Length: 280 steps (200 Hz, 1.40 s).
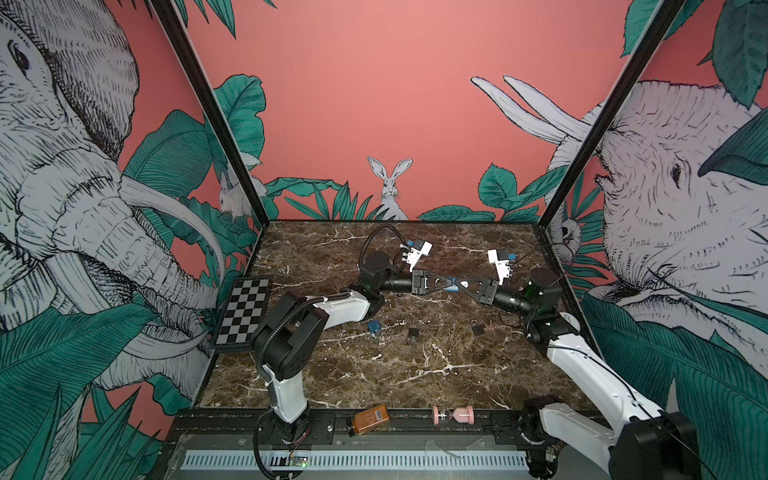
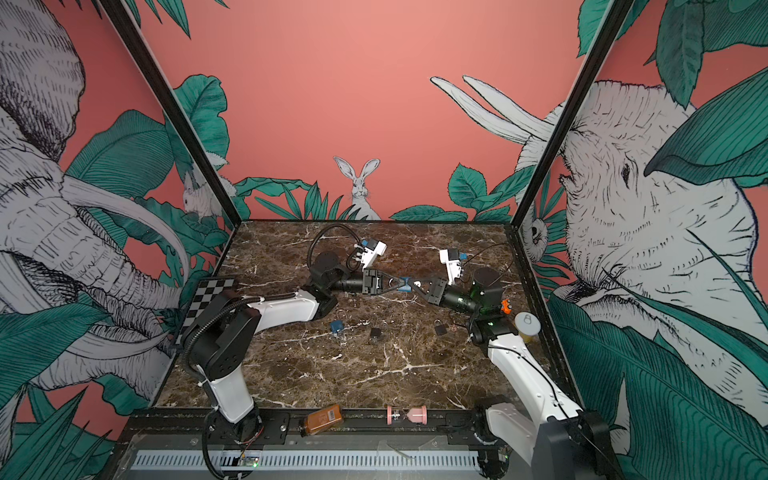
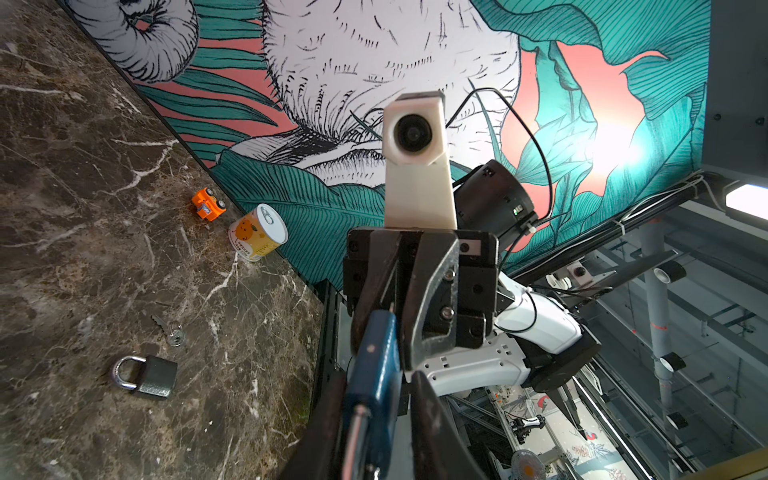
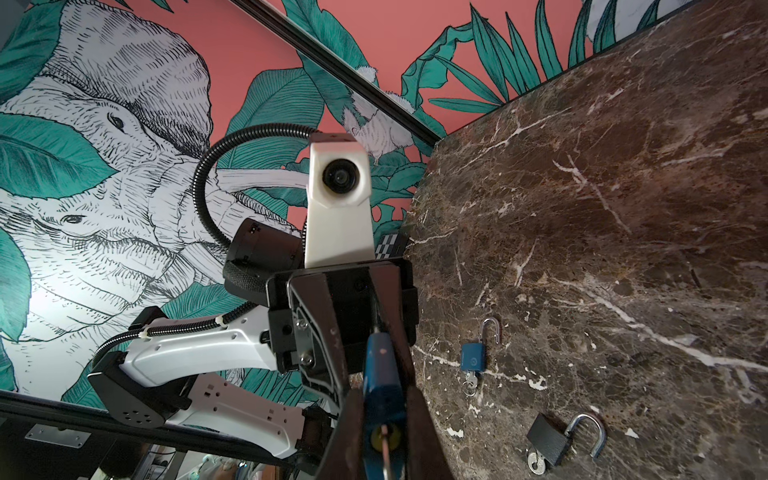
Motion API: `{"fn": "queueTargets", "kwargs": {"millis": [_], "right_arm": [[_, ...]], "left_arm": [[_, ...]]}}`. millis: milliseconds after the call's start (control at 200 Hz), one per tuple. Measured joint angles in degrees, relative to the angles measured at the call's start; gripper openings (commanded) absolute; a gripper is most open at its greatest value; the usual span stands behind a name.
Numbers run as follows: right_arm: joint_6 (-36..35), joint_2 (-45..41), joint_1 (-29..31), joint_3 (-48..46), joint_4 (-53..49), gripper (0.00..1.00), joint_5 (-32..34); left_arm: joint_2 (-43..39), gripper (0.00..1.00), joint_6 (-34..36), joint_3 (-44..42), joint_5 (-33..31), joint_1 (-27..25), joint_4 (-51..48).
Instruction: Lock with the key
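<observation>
Both arms meet in mid-air over the marble table [image 1: 374, 374], nose to nose, with the blue padlock [image 3: 376, 361] suspended between them. The left gripper [image 1: 448, 284] has its fingers clamped on the padlock's body at the shackle end. The right gripper [image 1: 462, 285] comes in from the opposite side, fingers pinched nearly together at the keyway end.

In the right wrist view the brass keyway faces the camera with the key [image 4: 386, 446] sitting in it, right between those fingers. So the pick-up is done, the lock is presented, and the key looks seated.

What's left is the locking itself. The shackle shows as a silver bar low in the left wrist view, but it is cut off by the frame edge, so I can't tell whether it is pushed home. By my reading, the turn of the key and its withdrawal are yet to come.

Down on the marble, a second blue padlock [image 4: 473, 361] and a black padlock [image 4: 548, 440] lie with shackles swung open, while a grey padlock [image 3: 149, 376] lies closed.
</observation>
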Motion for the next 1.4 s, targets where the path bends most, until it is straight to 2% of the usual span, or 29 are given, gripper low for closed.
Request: {"fn": "queueTargets", "kwargs": {"millis": [195,250,315,385,500,655,845,1065,1400], "right_arm": [[0.0,-0.04,0.0,0.0,0.26,0.0,0.22],[0.0,-0.04,0.0,0.0,0.46,0.0,0.22],[-0.09,-0.04,-0.02,-0.04,0.81,0.0,0.22],[-0.26,-0.2,0.0,-0.02,1.18,0.0,0.24],[-1.22,-1.2,-0.04,-0.02,-0.17,0.26,0.44],[-3.41,-3.91,-1.07,0.0,-4.63,0.31,0.85],[-3.65,-5.62,-2.71,0.0,-6.05,0.3,0.44],[-2.99,-5.81,-3.04,0.0,-5.7,0.18,-0.35],[-1.79,-5.53,-3.04,0.0,-4.09,0.05,-1.77]], "left_arm": [[0.0,0.21,-0.04,0.15,0.02,0.0,-0.11],[0.0,0.14,-0.24,0.35,0.04,0.02,-0.15],[0.0,0.0,-0.96,0.81,0.39,0.15,0.07],[0.0,0.0,-1.49,1.03,0.57,0.22,0.24],[0.0,0.0,-1.57,1.46,0.96,0.22,0.2],[0.0,0.0,-1.77,1.99,1.25,0.15,1.05],[0.0,0.0,-1.97,2.54,1.88,0.15,1.62],[0.0,0.0,-2.19,2.54,2.47,0.15,1.97],[0.02,0.0,-2.4,2.54,2.91,0.15,2.16]]}}
